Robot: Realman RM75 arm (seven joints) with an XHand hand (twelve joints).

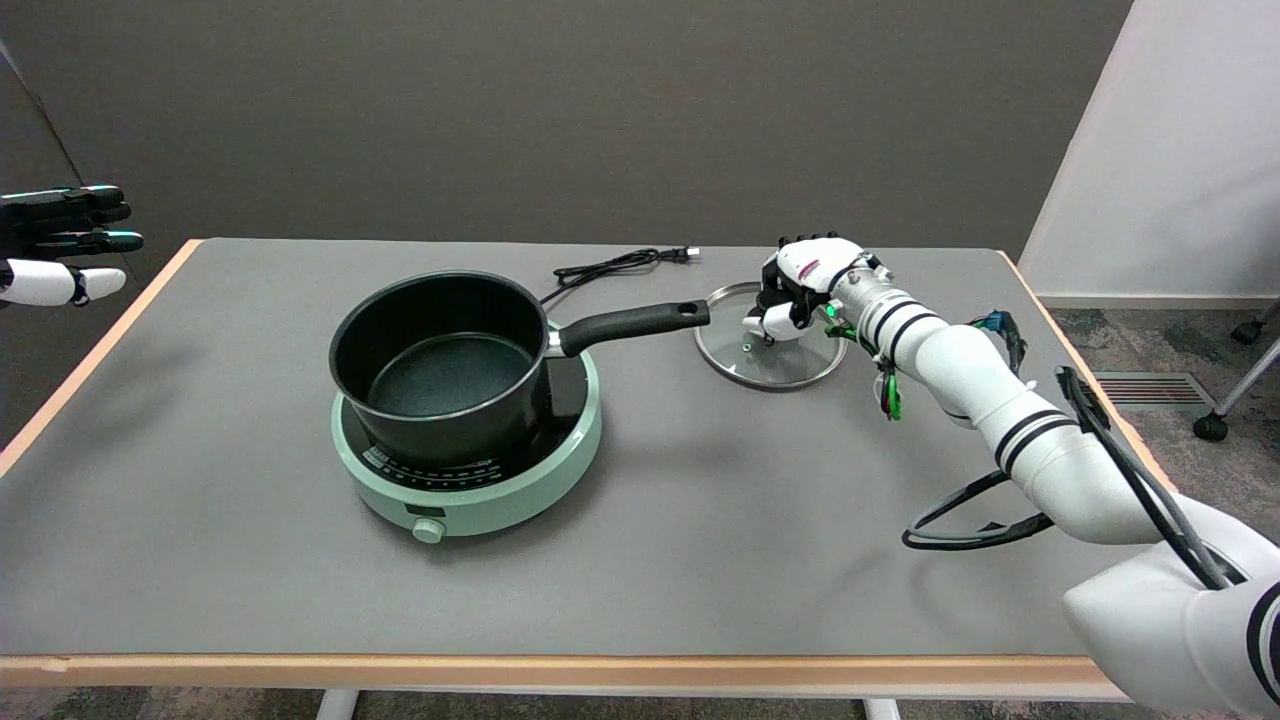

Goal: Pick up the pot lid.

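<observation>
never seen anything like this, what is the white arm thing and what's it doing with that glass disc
It is a robot arm ending in a many-fingered robot hand, seen from a camera above the table's near side. On the grey table a black pot sits on a green hotplate. The glass disc is the pot lid, lying flat beside the pot handle. The hand is curled over the lid's middle; whether it grips the knob cannot be told. A second, idle hand hangs at upper left.
</observation>
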